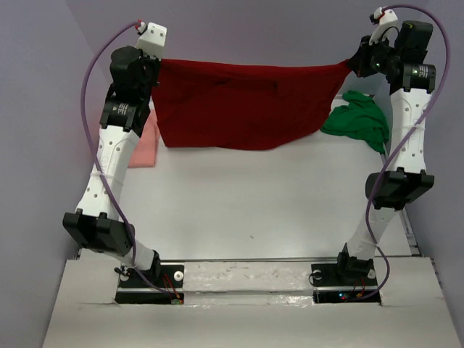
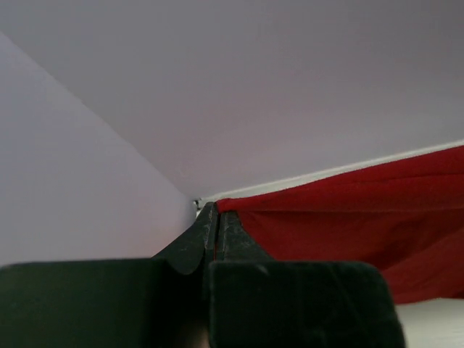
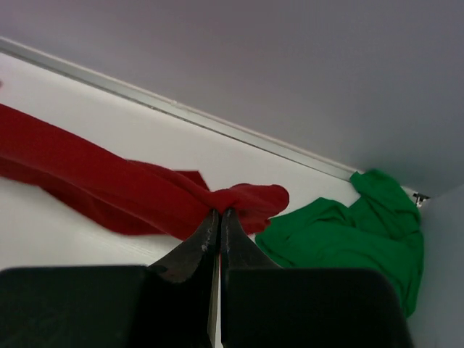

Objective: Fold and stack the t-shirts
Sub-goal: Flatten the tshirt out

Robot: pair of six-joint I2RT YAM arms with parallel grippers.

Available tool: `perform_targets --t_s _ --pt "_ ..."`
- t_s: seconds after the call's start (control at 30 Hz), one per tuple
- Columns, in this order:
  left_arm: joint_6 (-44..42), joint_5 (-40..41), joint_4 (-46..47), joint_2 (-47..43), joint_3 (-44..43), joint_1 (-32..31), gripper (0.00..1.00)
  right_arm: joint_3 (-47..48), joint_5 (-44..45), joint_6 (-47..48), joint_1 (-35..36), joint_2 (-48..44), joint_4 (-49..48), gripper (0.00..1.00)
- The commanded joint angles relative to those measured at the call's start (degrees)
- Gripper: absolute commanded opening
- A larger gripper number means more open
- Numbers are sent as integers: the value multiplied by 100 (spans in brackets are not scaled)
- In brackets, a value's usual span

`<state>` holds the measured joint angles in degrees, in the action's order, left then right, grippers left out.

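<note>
A dark red t-shirt (image 1: 243, 105) hangs stretched in the air across the back of the table, held up by both arms. My left gripper (image 1: 156, 64) is shut on its left top corner (image 2: 226, 204). At the other end my right gripper (image 1: 351, 65) is shut on a bunched corner of the same red t-shirt (image 3: 239, 197). A bright green t-shirt (image 1: 357, 120) lies crumpled at the back right, also seen as the green t-shirt (image 3: 348, 235) in the right wrist view. A salmon-pink t-shirt (image 1: 146, 145) lies at the back left, mostly hidden behind the left arm.
The white table (image 1: 254, 203) is bounded by lilac walls behind and at both sides. A metal rail (image 1: 409, 232) runs along its right edge. Both arm bases (image 1: 148, 279) sit at the near edge.
</note>
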<state>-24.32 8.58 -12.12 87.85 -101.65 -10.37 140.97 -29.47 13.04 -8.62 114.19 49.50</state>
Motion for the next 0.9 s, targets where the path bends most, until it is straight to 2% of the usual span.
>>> perform_targets --t_s 0.0,0.23,0.33,0.47,0.57,0.63,0.77,0.87 --pt "-55 364 377 -619 -356 44 0 283 -94 -73 -43 -581 -28 0" --pt "-188 276 518 -1841 574 70 0 -885 -260 23 -43 -1820 -89 0" --pt "-161 118 491 -2420 1564 88 0 -1544 -322 93 -43 -2400 -80 0" --pt "-153 56 535 -3133 2350 219 0 -2265 -199 181 -43 -3068 -80 0" --pt "-161 100 509 -3424 2308 308 0 -2223 -85 164 -43 -3350 -2 0" --pt "-135 30 413 -3451 2132 343 0 -1795 -67 112 -43 -3316 191 0" --pt "32 -609 88 -3389 1579 360 0 -1204 -208 -55 -43 -3280 455 0" --pt "94 -1136 -272 -3564 1586 378 0 -1456 -444 -161 -43 -3674 491 0"
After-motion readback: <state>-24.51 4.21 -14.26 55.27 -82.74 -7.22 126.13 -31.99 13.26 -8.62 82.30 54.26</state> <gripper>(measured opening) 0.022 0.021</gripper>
